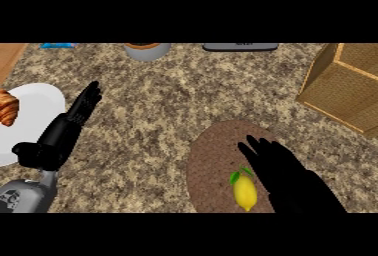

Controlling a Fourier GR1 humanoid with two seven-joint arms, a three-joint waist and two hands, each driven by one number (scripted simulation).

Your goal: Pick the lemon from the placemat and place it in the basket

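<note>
Right hand: right hand (291,175) comes in from the near right edge, over the right part of the placemat; its fingers are straight and spread, pointing far-left, and hold nothing.
Lemon: lemon (245,192) lies just left of the right hand, beside its palm; whether they touch I cannot tell.
Lemon's look: yellow, oval, long axis running near to far, with a small green leaf at its far end.
Placemat: brown round placemat (214,155) lies near the view's lower edge, right of centre; the lemon sits on its near part, and the mat's far and left parts lie bare.
Basket: woven tan basket (347,85) stands at the far right, cut by the right edge, well apart from the placemat.
Open room: bare counter lies between the placemat and the basket, and between the two hands.
Left hand: left hand (70,125) shows at the left, fingers straight and pointing far, resting, holding nothing.
Plate: white plate (33,100) lies at the left edge, with a croissant (7,107) on it.
Far edge: a grey bowl (147,50), a dark flat object (240,46) and a blue item (57,45) are cut by the far edge.
Surface: speckled brown-and-beige stone counter (162,100).
</note>
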